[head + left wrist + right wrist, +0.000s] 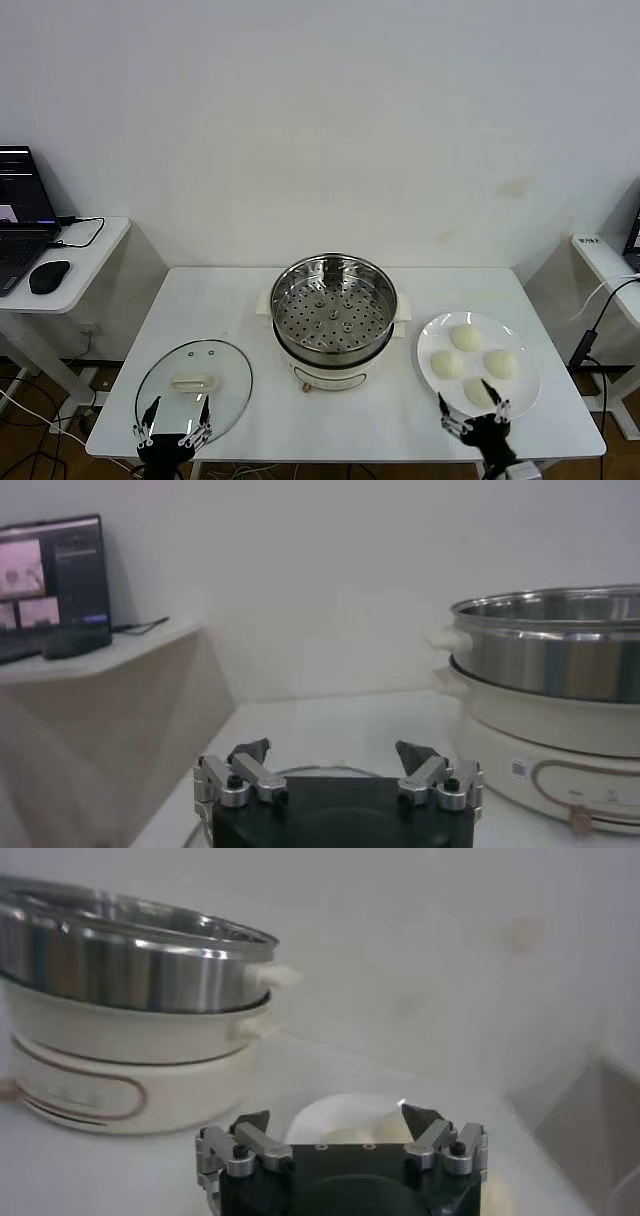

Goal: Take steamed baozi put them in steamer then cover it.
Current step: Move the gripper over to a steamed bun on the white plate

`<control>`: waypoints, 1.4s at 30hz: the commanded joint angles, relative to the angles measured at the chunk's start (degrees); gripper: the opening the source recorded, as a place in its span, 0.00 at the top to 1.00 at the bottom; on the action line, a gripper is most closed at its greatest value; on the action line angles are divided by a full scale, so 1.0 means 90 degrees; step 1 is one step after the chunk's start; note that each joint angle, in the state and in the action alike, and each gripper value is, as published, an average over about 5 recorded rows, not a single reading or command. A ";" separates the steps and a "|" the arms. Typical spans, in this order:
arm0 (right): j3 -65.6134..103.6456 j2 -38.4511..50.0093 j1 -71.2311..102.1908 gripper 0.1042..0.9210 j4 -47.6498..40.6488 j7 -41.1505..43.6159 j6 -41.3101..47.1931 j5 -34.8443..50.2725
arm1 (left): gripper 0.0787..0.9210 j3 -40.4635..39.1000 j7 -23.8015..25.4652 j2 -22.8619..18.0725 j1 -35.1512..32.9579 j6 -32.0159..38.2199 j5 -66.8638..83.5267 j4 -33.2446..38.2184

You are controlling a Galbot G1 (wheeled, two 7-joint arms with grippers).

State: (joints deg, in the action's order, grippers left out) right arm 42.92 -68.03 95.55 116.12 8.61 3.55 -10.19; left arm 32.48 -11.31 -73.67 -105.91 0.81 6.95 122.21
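Note:
The steamer (334,312), a shiny steel pot with a perforated tray on a cream base, stands at the table's middle, uncovered and empty. Several cream-white baozi (466,338) lie on a white plate (431,337) to its right. The glass cover (222,364) with its cream handle (194,383) lies flat at the front left. My left gripper (176,417) is open at the table's front edge, over the cover's near rim. My right gripper (474,411) is open at the front edge, by the plate's near rim. The steamer shows in the left wrist view (560,650) and right wrist view (130,958).
A side desk (85,255) at the left holds a laptop (20,215) and a mouse (48,276). Another desk (608,260) with cables stands at the right. A white wall is behind the table (230,300).

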 commanded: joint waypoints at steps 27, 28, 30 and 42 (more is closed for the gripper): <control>-0.6934 0.4926 -0.8501 0.12 -0.3972 0.4994 0.0799 0.0093 | 0.12 0.0353 0.0130 -0.0027 0.0077 -0.0163 -0.0596 0.0082; -0.7272 0.4872 -0.8818 0.12 -0.4105 0.5077 0.0752 0.0128 | 0.12 0.0360 0.0130 -0.0025 0.0089 -0.0164 -0.0593 0.0073; -0.7845 0.4755 -0.9319 0.12 -0.4332 0.5225 0.0658 0.0140 | 0.12 0.0367 0.0131 -0.0026 0.0116 -0.0165 -0.0586 0.0056; -0.9158 0.4027 -0.9911 0.12 -0.5022 0.5140 0.0498 -0.0088 | 0.12 0.0469 0.0166 0.0043 0.0215 -0.0187 -0.0527 -0.0009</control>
State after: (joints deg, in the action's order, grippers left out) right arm -26.12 -30.08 17.43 76.95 51.56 8.50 -11.66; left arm 36.35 -9.94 -73.42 -104.07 -0.75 2.22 122.11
